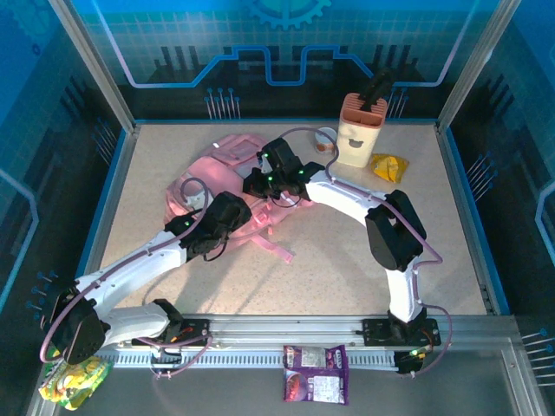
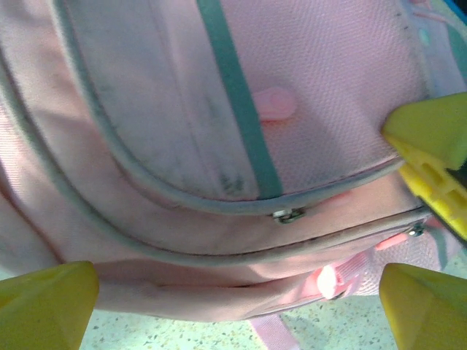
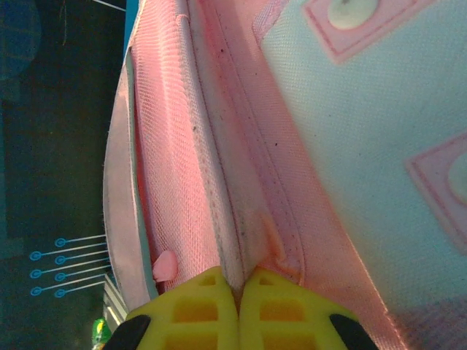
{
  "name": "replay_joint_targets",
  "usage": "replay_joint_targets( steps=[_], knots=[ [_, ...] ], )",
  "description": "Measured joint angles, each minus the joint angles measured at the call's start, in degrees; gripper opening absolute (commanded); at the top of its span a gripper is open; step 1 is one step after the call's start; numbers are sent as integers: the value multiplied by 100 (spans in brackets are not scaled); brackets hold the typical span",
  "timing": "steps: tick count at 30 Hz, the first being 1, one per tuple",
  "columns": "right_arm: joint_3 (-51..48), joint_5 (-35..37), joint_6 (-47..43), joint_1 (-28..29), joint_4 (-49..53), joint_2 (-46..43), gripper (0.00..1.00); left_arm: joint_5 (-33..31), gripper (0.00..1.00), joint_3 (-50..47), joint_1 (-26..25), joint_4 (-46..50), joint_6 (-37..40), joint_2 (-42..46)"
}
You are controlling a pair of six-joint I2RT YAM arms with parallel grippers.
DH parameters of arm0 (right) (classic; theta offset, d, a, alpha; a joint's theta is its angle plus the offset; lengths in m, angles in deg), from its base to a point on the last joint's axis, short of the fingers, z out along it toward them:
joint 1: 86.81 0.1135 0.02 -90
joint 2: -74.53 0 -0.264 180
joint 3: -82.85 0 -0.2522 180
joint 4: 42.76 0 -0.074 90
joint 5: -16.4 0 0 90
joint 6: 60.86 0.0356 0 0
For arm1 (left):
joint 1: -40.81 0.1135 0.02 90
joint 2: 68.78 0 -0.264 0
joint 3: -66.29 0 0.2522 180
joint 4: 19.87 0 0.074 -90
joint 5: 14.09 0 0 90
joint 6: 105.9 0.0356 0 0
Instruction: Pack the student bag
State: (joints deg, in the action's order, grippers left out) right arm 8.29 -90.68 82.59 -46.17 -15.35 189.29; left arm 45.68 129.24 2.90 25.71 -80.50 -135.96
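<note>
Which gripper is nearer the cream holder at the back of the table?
Right. The right gripper, pinching a seam of the student bag, sits left of the cream holder; the left gripper, open over the bag, is farther toward the near-left.

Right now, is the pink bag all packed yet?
Not yet. Done: nothing looks packed; the cream holder and yellow packet sit out on the table. In hand: the right gripper is shut on the student bag edge, the left gripper hangs open over it. Left: probably opening and filling it.
</note>
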Motion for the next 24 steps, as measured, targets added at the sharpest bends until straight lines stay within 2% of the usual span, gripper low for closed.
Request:
replay_joint_targets(
  steps=[9,17,24],
  knots=[
    [-20,-26,256,9,-133,0,0,-186,99,221,-9,-66,-28,-636],
    [-26,-55,389,17,-214,0,0,-299,99,223,-9,-157,-133,-739],
    [-94,-122,507,31,-393,0,0,-452,99,308,195,-44,-448,-955]
  ],
)
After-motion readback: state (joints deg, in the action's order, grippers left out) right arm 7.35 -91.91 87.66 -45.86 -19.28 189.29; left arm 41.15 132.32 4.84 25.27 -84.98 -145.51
